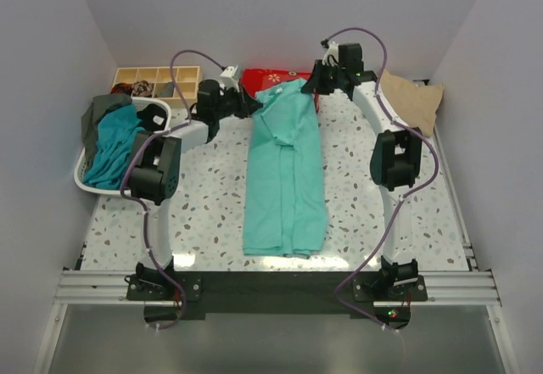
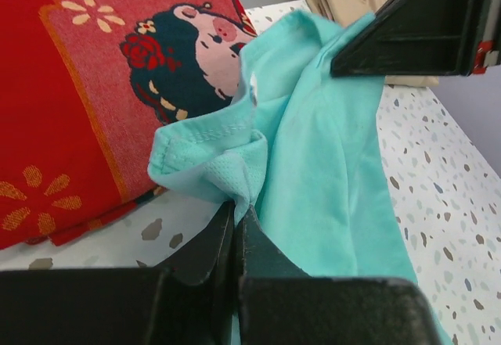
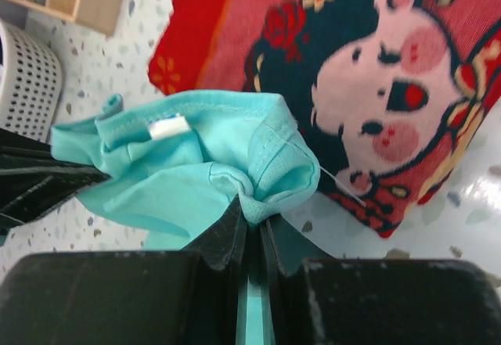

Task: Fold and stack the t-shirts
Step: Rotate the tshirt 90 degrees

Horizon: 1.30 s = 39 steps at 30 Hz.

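The light turquoise-mint t-shirt [image 1: 284,179] lies as a long lengthwise-folded strip down the middle of the table. Its neck end is lifted at the back. My left gripper [image 1: 253,103] is shut on the shirt's left neck corner [image 2: 227,165], pinching a bunched fold between its fingertips [image 2: 239,210]. At the right neck corner my right gripper [image 1: 313,82] is shut on another gathered fold [image 3: 274,181], close to the white neck label [image 3: 168,127]. A beige t-shirt [image 1: 415,98] lies crumpled at the back right. Darker teal [image 1: 113,149] and grey-green [image 1: 97,111] t-shirts fill the basket.
A red cloth with a doll's face [image 1: 273,77] lies at the back just behind both grippers [image 3: 376,79]. A white perforated basket [image 1: 83,179] stands at the left edge, with a wooden compartment box [image 1: 157,80] behind it. Grey walls close in both sides.
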Tool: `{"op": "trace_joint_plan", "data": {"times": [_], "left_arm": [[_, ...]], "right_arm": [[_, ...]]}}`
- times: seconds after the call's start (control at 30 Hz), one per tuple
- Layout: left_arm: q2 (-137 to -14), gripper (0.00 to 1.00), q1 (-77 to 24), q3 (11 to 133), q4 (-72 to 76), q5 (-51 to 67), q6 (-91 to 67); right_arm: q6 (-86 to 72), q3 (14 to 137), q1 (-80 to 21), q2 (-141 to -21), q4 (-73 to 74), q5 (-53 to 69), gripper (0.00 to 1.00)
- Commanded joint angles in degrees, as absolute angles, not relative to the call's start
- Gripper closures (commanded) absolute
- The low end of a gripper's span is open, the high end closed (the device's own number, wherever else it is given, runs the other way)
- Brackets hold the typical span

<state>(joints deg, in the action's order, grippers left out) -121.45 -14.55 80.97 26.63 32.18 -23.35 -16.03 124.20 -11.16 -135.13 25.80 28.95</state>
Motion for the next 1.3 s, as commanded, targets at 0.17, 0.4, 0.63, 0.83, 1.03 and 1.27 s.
{"op": "trace_joint_plan", "data": {"times": [0.17, 0.4, 0.63, 0.83, 1.03, 1.27], "left_arm": [[-129.1, 0.91, -12.0, 92.7, 26.8, 30.1, -23.1], [-135.9, 0.49, -10.8, 101.5, 27.6, 25.2, -22.8], [-132.0, 0.43, -9.1, 102.8, 21.4, 14.1, -18.1], [-113.5, 0.42, -9.2, 80.4, 22.8, 10.3, -21.2], [-96.1, 0.44, -18.9, 56.4, 20.8, 8.4, -25.2], [-79.1, 0.47, -27.4, 30.4, 22.3, 11.6, -33.7]], "right_arm": [[-16.1, 139.9, -9.8, -144.5, 26.5, 24.5, 0.68], [-14.8, 132.2, -9.6, -143.8, 20.0, 19.0, 0.41], [-10.9, 120.2, -8.5, -130.6, 19.2, 12.1, 0.38], [-9.9, 109.7, -7.9, -121.0, 28.7, 11.6, 0.36], [-12.8, 86.7, -8.1, -106.5, 31.9, 12.0, 0.38], [-16.3, 59.7, -8.1, -89.2, 28.4, 15.6, 0.38]]}}
